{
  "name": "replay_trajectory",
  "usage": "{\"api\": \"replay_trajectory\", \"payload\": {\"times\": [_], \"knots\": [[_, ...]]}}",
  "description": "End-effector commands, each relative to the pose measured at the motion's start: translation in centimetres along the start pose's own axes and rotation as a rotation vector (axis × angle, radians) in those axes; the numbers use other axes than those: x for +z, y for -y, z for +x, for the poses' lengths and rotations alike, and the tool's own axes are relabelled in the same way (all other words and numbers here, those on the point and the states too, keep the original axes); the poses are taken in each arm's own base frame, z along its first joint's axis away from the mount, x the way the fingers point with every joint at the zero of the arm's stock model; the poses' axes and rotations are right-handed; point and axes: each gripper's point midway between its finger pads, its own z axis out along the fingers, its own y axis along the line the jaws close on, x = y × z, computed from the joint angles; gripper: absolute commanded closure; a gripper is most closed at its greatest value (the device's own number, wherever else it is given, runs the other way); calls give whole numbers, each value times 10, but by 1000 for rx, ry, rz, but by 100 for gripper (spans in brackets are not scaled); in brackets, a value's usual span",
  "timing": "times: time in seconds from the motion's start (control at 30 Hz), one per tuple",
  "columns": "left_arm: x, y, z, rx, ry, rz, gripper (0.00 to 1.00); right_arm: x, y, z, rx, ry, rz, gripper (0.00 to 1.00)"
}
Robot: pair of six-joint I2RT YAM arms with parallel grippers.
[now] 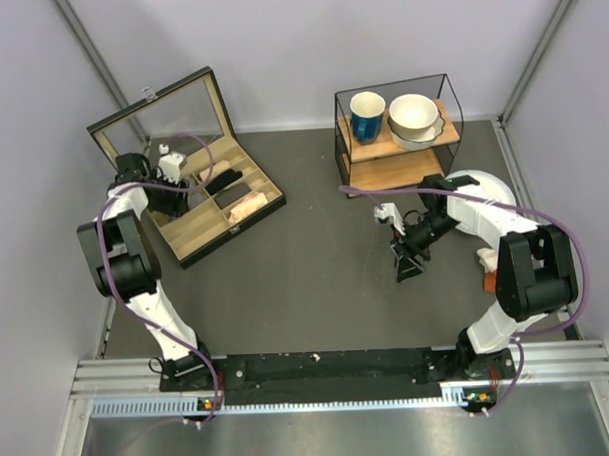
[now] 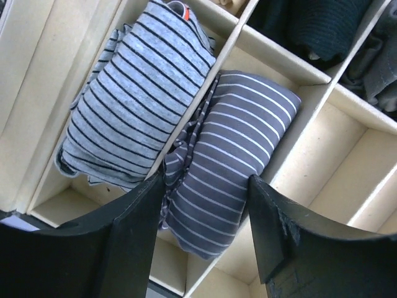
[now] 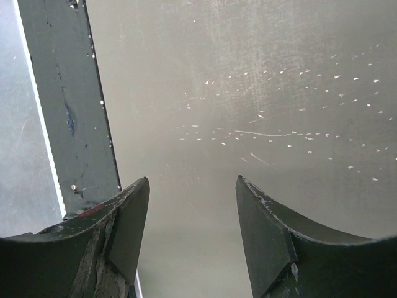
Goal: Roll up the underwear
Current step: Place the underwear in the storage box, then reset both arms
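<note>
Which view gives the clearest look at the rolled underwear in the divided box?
Left wrist: the underwear lies close up, rolled, in a compartment of the divided box, between the fingers of the left gripper. Top external shows the box, but the gripper hides the roll. Right wrist shows the table surface and a black bar, not the underwear.

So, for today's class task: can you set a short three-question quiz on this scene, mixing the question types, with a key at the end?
1. True or false: the right gripper is gripping a cloth.
2. The striped dark grey underwear is: A spread flat; B rolled up; C hanging from a finger.
3. Which gripper straddles it in the divided box?
Key: 1 false, its jaws are open and empty; 2 B; 3 the left gripper.
</note>
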Motion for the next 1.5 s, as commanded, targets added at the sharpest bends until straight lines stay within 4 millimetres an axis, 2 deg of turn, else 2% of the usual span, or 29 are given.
{"api": "replay_trajectory", "payload": {"times": [0.0, 0.23, 0.4, 0.53, 0.73, 0.77, 0.83, 0.9, 1.0, 1.07, 1.1, 1.13, 1.2, 1.23, 1.27, 1.3, 1.33, 1.37, 1.4, 1.43, 1.47], "knots": [[-33, -12, -35, -65, 69, -66, 37, -5, -7, -4, -36, 26, 7, 41], [-51, -8, -54, -85, 132, -71, 38, -6, -8, -5, -44, 29, 7, 41], [-58, -1, -62, -95, 162, -51, 53, -6, -9, -4, -42, 29, 6, 41], [-47, 2, -48, -116, 122, -35, 65, -6, -8, -4, -43, 28, 5, 41], [-20, -8, 8, -196, -73, -80, 75, -6, -8, -3, -36, 23, 5, 41], [-13, -5, 20, -224, -114, -67, 76, -6, -8, -2, -35, 20, 6, 41], [-10, -6, 27, -244, -133, -63, 76, -6, -8, -2, -34, 19, 7, 41], [-9, -4, 27, -256, -133, -56, 77, -6, -8, -2, -33, 19, 10, 41], [-23, -8, 1, -264, -61, -62, 76, -6, -9, -2, -32, 17, 11, 41], [-42, -8, -27, -265, 22, -67, 73, -8, -8, -3, -32, 17, 19, 41], [-51, -9, -39, -265, 60, -71, 69, -9, -8, -3, -33, 18, 24, 41], [-69, -9, -61, -246, 130, -84, 66, -10, -8, -4, -34, 19, 29, 41], [-86, 3, -84, -267, 217, -41, 58, -13, -7, -7, -41, 21, 46, 41], [-106, 8, -102, -251, 284, -42, 57, -17, -8, -11, -49, 31, 68, 41], [-114, 16, -110, -268, 322, -20, 55, -22, -6, -15, -57, 36, 89, 41], [-115, 36, -113, -263, 356, 52, 53, -26, -6, -19, -64, 45, 112, 41], [-137, 49, -127, -233, 420, 58, 48, -33, -3, -24, -59, 62, 145, 41], [-145, 59, -135, -229, 460, 79, 45, -47, -1, -33, -77, 91, 203, 41], [-142, 83, -131, -220, 458, 131, 43, -56, 1, -38, -83, 112, 241, 41], [-163, 100, -138, -185, 506, 136, 31, -65, 1, -44, -62, 137, 277, 41], [-170, 112, -140, -170, 530, 144, 1, -86, 4, -60, -97, 187, 358, 41]]}}
